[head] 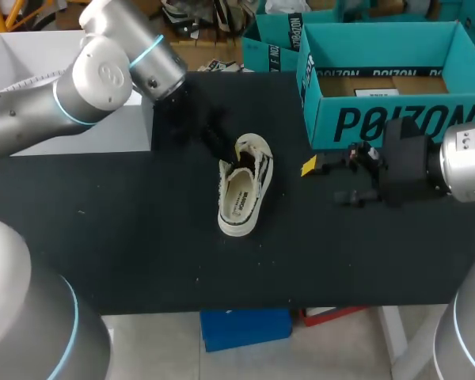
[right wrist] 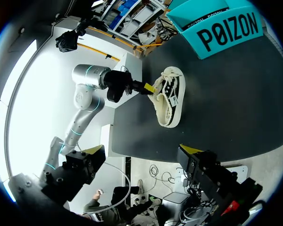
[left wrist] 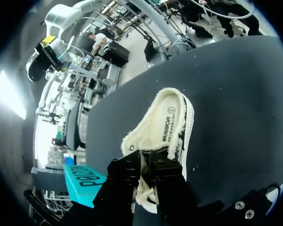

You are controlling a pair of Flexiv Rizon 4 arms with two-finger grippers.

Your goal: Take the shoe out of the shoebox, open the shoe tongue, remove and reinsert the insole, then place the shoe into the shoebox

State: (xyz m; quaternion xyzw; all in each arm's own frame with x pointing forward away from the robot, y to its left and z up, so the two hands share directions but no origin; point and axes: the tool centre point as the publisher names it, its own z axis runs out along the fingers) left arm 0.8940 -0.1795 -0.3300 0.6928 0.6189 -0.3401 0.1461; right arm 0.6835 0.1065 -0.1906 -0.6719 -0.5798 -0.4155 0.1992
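Your shoe (head: 245, 186) lies on its sole on the black table (head: 127, 237), already out of the teal shoebox (head: 380, 123) and well apart from it, with the insole (head: 239, 199) seated inside. Your left gripper (left wrist: 146, 162) sits at the laced front, its fingers seemingly pinched together on the tongue (left wrist: 146, 190), so you are likely at the tongue-opening step. Next, open your left gripper to let go of the tongue and draw back from the shoe. Your right gripper (head: 340, 174) hangs near the shoebox, spread and empty.
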